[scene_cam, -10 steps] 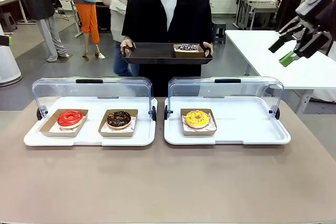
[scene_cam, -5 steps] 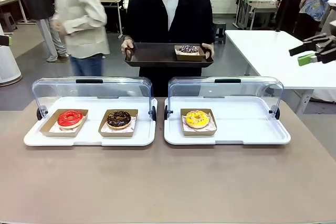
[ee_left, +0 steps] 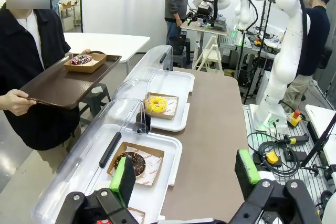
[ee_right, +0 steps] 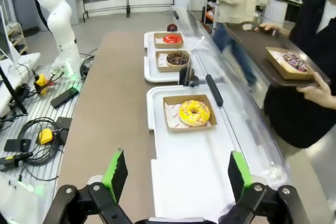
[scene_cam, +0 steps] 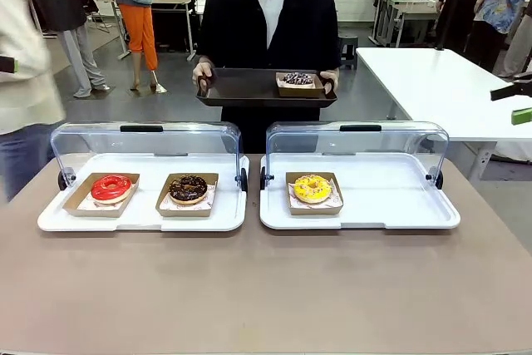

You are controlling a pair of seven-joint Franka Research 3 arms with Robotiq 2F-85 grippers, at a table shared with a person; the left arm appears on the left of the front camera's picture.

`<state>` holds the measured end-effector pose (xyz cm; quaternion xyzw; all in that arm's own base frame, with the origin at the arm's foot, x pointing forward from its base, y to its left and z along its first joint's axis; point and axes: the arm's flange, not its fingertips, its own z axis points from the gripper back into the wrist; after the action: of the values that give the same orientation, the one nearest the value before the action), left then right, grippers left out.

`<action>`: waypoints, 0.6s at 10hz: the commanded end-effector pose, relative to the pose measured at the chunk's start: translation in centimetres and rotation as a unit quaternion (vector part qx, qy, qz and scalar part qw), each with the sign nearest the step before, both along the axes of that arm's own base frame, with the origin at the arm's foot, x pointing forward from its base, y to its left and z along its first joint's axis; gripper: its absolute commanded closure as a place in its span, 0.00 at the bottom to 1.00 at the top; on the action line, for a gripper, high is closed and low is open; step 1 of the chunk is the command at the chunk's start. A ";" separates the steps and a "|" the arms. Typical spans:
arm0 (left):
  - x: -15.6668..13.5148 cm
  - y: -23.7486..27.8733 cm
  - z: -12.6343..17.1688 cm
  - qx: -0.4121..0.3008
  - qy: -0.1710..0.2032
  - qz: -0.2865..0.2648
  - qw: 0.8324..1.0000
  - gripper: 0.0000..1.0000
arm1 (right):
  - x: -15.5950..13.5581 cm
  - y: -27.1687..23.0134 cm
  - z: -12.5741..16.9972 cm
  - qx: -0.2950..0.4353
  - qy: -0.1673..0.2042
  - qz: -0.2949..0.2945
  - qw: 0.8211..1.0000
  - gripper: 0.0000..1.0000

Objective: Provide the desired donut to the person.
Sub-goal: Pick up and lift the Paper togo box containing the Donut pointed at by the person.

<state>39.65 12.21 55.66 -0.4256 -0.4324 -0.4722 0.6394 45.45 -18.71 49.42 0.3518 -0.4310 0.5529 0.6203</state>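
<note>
Two white display cases stand side by side on the table (scene_cam: 266, 288), unchanged: the left case (scene_cam: 141, 218) holds a red donut (scene_cam: 110, 187) and a chocolate donut (scene_cam: 189, 188), the right case (scene_cam: 391, 205) a yellow donut (scene_cam: 312, 188). Behind them the person (scene_cam: 266, 31) holds the dark tray (scene_cam: 241, 87) as before, with the sprinkled donut (scene_cam: 298, 78) boxed at its right end. The right gripper (scene_cam: 517, 102), fingers spread and empty, has slid almost off the front view's right edge; the left gripper (ee_left: 185, 170) is spread too
</note>
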 end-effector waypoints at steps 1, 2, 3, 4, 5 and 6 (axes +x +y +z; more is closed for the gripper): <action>0.0 0.0 0.2 -0.006 -0.005 -0.002 1.000 0.00 | 1.0 -1.2 -0.3 0.021 -0.001 -0.010 1.000 0.00; 0.0 0.0 0.2 -0.006 -0.005 -0.002 1.000 0.00 | 1.1 -1.6 -0.6 0.024 0.004 -0.015 1.000 0.00; 0.0 0.0 0.2 -0.006 -0.005 -0.002 1.000 0.00 | 1.2 -1.8 -0.9 0.024 0.012 -0.023 0.999 0.00; 0.0 0.0 0.2 -0.006 -0.005 -0.002 1.000 0.00 | 1.1 -1.9 -1.1 0.024 0.012 -0.025 0.999 0.00; 0.0 0.0 0.2 -0.006 -0.005 -0.002 1.000 0.00 | 1.0 -1.0 -1.3 0.003 0.009 -0.028 1.000 0.00; 0.0 0.0 0.2 -0.006 -0.005 -0.002 1.000 0.00 | 0.7 -1.9 -1.4 0.008 0.011 -0.020 1.000 0.00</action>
<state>39.66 12.20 55.67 -0.4257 -0.4323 -0.4723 0.6394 46.30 -20.37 47.91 0.3534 -0.4340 0.5344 0.6334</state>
